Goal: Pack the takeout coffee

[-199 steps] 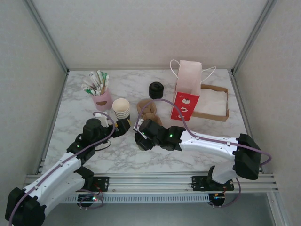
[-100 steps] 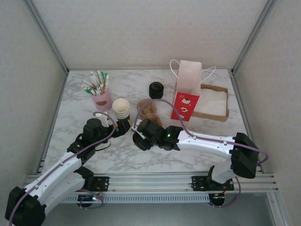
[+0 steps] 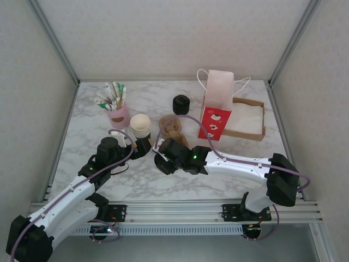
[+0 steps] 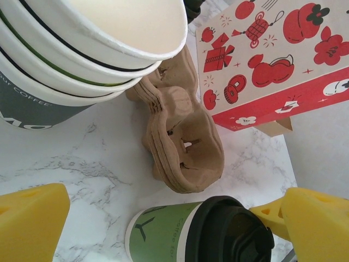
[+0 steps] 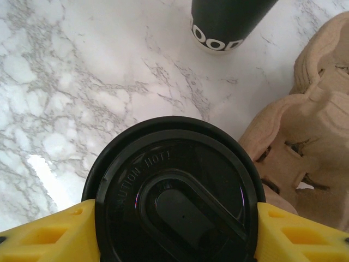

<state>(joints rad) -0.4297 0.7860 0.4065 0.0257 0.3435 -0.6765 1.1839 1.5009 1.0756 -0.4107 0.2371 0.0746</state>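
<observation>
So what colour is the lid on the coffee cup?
The lid is black, shiny plastic. It shows best in the right wrist view.

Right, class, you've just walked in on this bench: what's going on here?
The right gripper is closed on the black lid of a green paper cup, one finger on each side, beside the cardboard cup carrier. The left gripper hangs wide open and holds nothing, next to the stack of empty cups. The red-and-white paper bag stands farther back. The cup is not yet in the carrier or the bag.
</observation>
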